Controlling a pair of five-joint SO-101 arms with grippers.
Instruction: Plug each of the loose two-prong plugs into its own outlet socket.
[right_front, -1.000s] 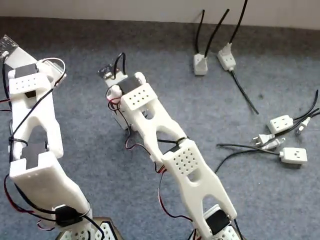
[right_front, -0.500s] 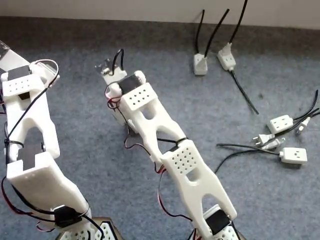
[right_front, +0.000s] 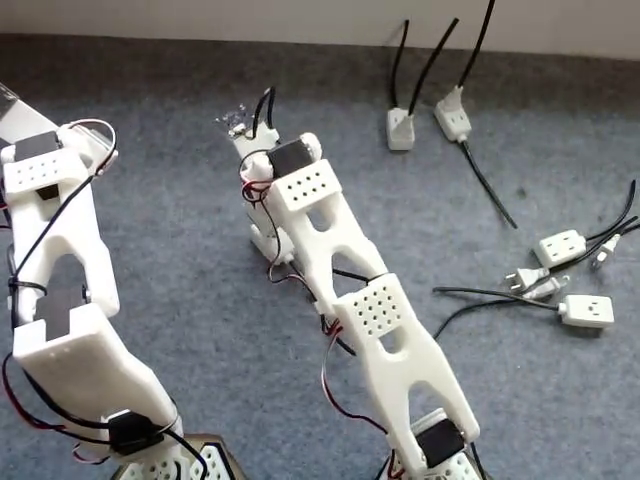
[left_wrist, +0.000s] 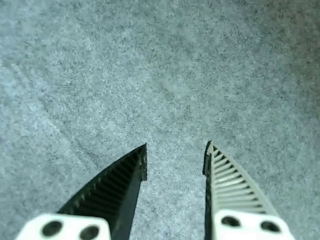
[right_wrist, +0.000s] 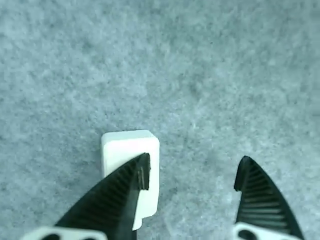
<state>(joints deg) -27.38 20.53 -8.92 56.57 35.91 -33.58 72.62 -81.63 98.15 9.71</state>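
While both arms hang over the grey carpeted table (right_front: 180, 250), neither holds anything. Left gripper (left_wrist: 175, 155): fingers apart above bare carpet, on the table's left side. Right gripper (right_wrist: 195, 172): fingers apart too, with one dark finger crossing a small white rectangular plastic block (right_wrist: 127, 147) lying mid-table. Toward the right side, a white outlet socket (right_front: 560, 247) and a second white socket (right_front: 587, 311) lie close together. A loose white two-prong plug (right_front: 530, 282) on a black cable lies just beside them, unplugged. Near the far edge, two white cabled fittings (right_front: 400, 128) sit side by side.

White socket (right_front: 586, 311), speckled grey carpet (right_front: 180, 210)
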